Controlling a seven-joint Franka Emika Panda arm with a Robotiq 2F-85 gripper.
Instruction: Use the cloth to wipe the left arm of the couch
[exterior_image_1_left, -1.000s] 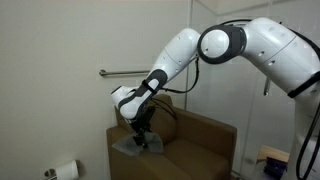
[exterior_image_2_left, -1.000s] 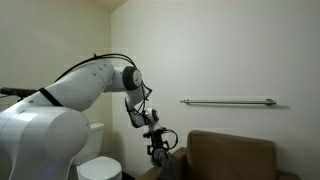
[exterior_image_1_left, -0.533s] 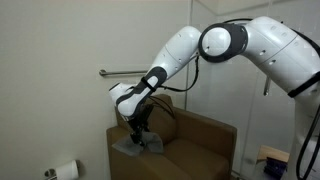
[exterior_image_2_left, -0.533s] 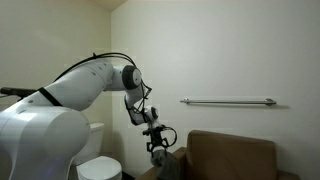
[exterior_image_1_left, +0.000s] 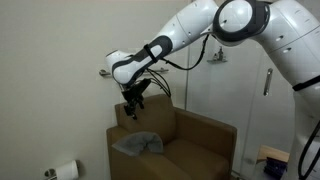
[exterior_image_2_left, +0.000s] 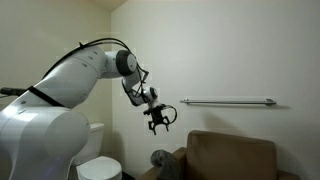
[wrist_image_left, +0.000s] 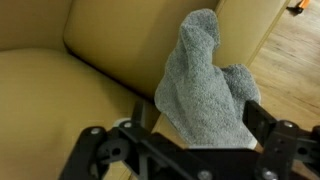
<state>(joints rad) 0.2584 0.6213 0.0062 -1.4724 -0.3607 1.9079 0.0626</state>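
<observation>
A grey cloth (exterior_image_1_left: 138, 143) lies crumpled on the arm of the brown couch (exterior_image_1_left: 205, 138); it also shows in an exterior view (exterior_image_2_left: 160, 160) and in the wrist view (wrist_image_left: 205, 90). My gripper (exterior_image_1_left: 133, 108) hangs in the air well above the cloth, open and empty, as an exterior view (exterior_image_2_left: 158, 121) also shows. In the wrist view the two black fingers (wrist_image_left: 185, 142) stand spread apart at the bottom, with the cloth far below between them on the couch arm (wrist_image_left: 105, 45).
A metal grab bar (exterior_image_2_left: 228, 101) runs along the wall above the couch (exterior_image_2_left: 235, 155). A toilet paper roll (exterior_image_1_left: 65, 171) hangs low on the wall. A white toilet (exterior_image_2_left: 97, 166) stands beside the couch arm. Wooden floor (wrist_image_left: 295, 55) lies past the arm.
The gripper was down on the cloth on the couch arm; it has let go and risen well above it. The cloth stays on the arm.
</observation>
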